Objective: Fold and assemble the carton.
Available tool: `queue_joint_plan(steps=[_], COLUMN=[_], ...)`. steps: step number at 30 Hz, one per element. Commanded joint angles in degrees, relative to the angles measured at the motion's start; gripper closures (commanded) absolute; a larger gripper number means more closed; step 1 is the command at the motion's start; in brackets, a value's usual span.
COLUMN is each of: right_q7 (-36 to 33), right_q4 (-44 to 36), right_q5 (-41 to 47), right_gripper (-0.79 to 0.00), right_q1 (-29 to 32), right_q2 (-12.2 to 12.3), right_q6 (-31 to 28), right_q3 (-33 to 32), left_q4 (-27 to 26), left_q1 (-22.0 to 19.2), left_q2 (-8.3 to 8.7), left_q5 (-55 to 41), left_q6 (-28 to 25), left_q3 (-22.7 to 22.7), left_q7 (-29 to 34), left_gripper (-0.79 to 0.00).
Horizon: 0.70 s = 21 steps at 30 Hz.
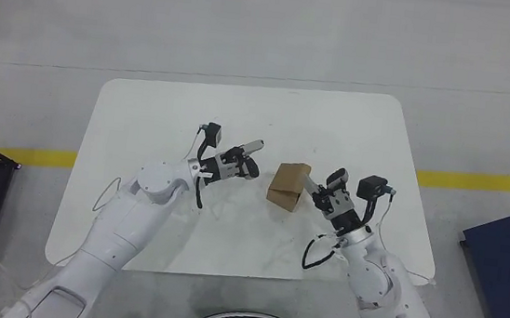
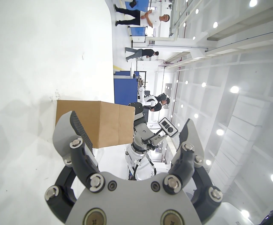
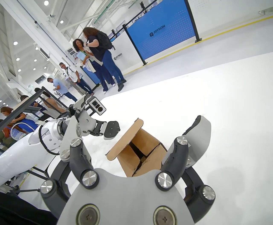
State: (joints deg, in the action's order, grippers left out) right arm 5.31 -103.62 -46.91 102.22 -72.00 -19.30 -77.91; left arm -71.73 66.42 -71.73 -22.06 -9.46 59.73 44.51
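Carton (image 1: 288, 185): stands on the white tabletop (image 1: 147, 120), a little right of the middle of the top view frame, between the two end effectors. Looks partly built. Shows plain closed sides toward the left of that frame. Toward the right of the frame has an end not yet shut, with inner flaps folded in and one outer flap (image 3: 125, 138) sticking out.

Left end effector (image 1: 253, 157): spread wide, holding nothing. Sits left of the carton in the top view, near, but with a bare strip of tabletop between. Faces a flat closed side, as seen from the left wrist.

Right end effector (image 1: 323, 190): also spread wide, gripping nothing. Sits just beside the carton, on its right in the top view; contact with the cardboard impossible to tell. Looks straight into the unfinished end in the right wrist view.

Key relation, as a judgement: unfinished end turned toward the right arm, clearly the nearer of the two. Probably best to press the loose flap down with that arm and to brace the opposite closed side with the left. Long axis hard to tell; seems to run roughly from upper to lower in the top view, slightly tilted, so across the line joining both end effectors.
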Motion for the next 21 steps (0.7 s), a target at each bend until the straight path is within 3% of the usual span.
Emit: queue_joint_plan(steps=[1, 5, 9, 13, 21], right_q7=[1.06, 4.47, 6.70, 3.99, 1.08], right_q4=[-3.12, -7.90, -9.61, -8.30, -5.05], right_q5=[-5.01, -19.72, -35.79, -44.17, -50.18], right_gripper=[-0.785, -0.785, -0.711, -0.659, -0.723], right_q1=[1.49, 5.24, 7.34, 5.55, 1.78], right_q2=[0.24, 0.75, 1.06, 0.90, 0.20], right_q6=[0.00, 1.87, 4.82, 8.95, 15.96], right_q3=[-0.46, -0.56, 2.39, 5.68, 10.31], left_q4=[0.00, 0.00, 0.00, 0.00, 0.00], left_q1=[0.00, 0.00, 0.00, 0.00, 0.00], left_q2=[0.00, 0.00, 0.00, 0.00, 0.00], left_q5=[0.00, 0.00, 0.00, 0.00, 0.00], left_q6=[0.00, 0.00, 0.00, 0.00, 0.00], left_q3=[0.00, 0.00, 0.00, 0.00, 0.00], left_q7=[0.01, 0.01, 0.01, 0.01, 0.01], left_gripper=[-0.785, -0.785, -0.785, -0.785, -0.785])
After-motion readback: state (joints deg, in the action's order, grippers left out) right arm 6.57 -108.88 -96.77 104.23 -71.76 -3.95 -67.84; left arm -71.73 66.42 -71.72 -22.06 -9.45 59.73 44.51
